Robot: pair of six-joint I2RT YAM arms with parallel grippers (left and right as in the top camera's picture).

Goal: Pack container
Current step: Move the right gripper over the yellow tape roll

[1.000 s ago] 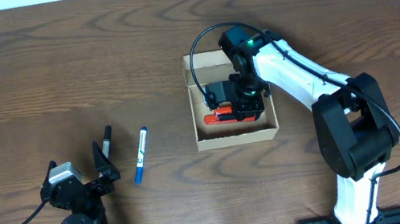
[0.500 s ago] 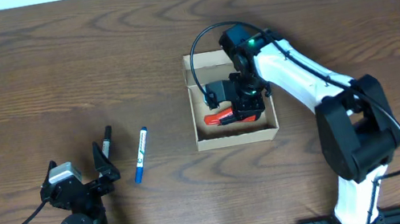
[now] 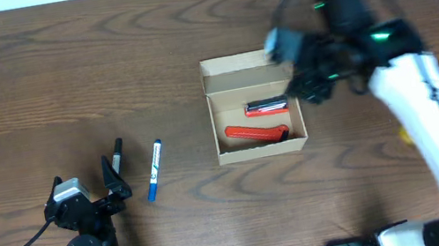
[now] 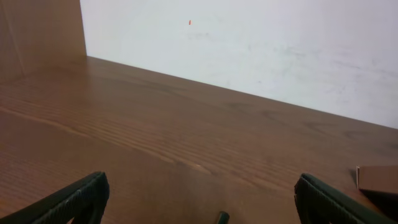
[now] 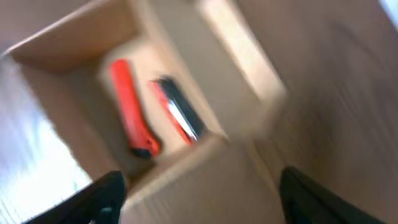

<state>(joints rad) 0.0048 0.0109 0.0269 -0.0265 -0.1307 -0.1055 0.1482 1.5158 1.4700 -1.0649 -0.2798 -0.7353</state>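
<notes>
Right gripper point(image 3: 311, 83) blurred at right edge of container point(image 3: 234, 76), fingers apart, empty. Red utility knife and black marker point(image 3: 266, 107) inside. Left gripper point(image 3: 86, 192) lower left, fingers apart.

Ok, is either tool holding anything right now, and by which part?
Nothing is held. The right tool is open and empty near the container; the left tool is open and empty too.

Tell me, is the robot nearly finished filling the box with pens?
About halfway, it seems. Done: a red utility knife and a black-and-red marker lie inside the container. In hand: nothing; the right hand hovers open beside it, and the left hand is open too. Left: the black marker and blue pen on the table, then shutting the flap.
</notes>
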